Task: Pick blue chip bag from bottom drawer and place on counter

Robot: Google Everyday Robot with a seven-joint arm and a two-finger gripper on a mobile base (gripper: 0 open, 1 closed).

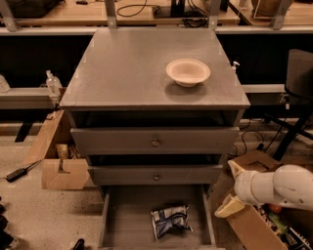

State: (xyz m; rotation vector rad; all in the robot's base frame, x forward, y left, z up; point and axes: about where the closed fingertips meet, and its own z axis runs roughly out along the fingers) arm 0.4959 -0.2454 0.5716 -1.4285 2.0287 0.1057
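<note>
The blue chip bag [169, 219], crumpled dark blue with white patches, lies on the floor of the open bottom drawer [127, 215], right of its middle. My gripper [232, 188] hangs at the right of the cabinet, beside the drawer's right wall and a little above it. It is open and empty, with its beige fingers [228, 207] spread one above the other, well apart from the bag. The counter [127, 68] is the grey cabinet top.
A beige bowl [188, 72] stands on the right part of the counter. The two upper drawers [155, 141] are shut. Cardboard boxes stand on the floor at the left [61, 171] and under my arm at the right [252, 224]. A wooden workbench [63, 12] runs behind.
</note>
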